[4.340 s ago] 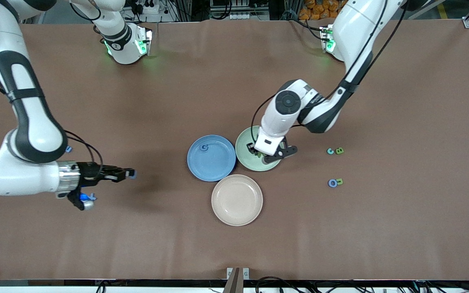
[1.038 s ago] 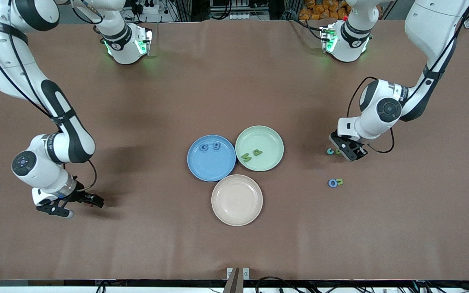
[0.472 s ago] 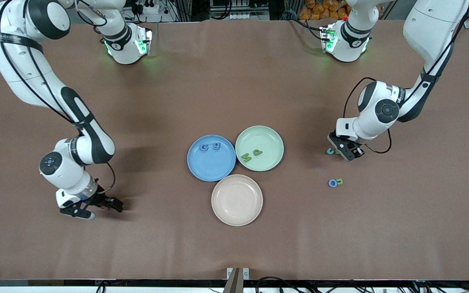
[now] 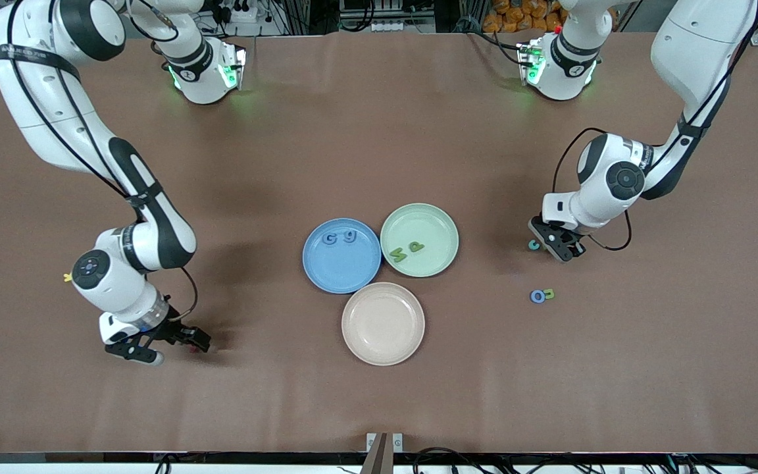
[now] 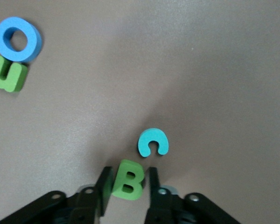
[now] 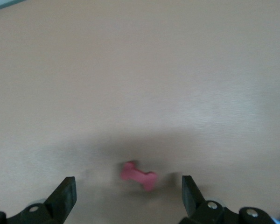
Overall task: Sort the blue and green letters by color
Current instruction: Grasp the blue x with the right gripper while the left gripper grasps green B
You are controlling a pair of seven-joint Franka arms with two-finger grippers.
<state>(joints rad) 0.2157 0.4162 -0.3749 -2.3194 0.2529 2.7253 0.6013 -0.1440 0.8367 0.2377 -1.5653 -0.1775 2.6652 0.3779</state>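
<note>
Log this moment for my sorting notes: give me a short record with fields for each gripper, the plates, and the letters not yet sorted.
left gripper: closing around green B on the table
right gripper: open, over red letter
blue plate: two blue letters
green plate: two green letters
pink plate: nothing in it
unsorted: teal C beside B; blue O touching green U
</note>
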